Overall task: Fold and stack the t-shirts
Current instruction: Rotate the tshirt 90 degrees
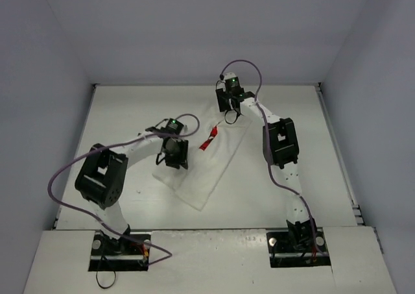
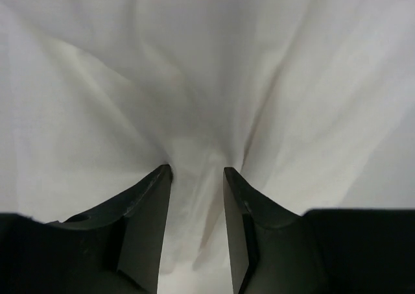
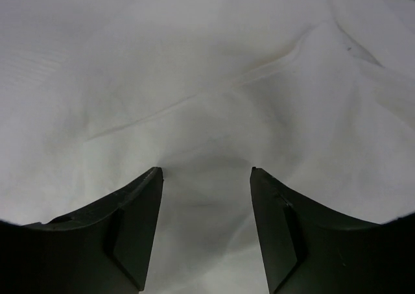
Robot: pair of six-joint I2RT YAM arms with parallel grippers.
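The white t-shirt lies as a long folded strip running diagonally across the middle of the table, with a sliver of its red print showing at a fold. My left gripper is at the shirt's left edge. In the left wrist view it is part open, with gathered white t-shirt between its fingers, and creases radiate from the jaws. My right gripper is over the strip's far end. In the right wrist view it stands open, and t-shirt cloth lies slack between the spread fingers.
The white table is boxed in by grey walls at the back and both sides. A raised rail runs along its right edge. Purple cables loop off both arms.
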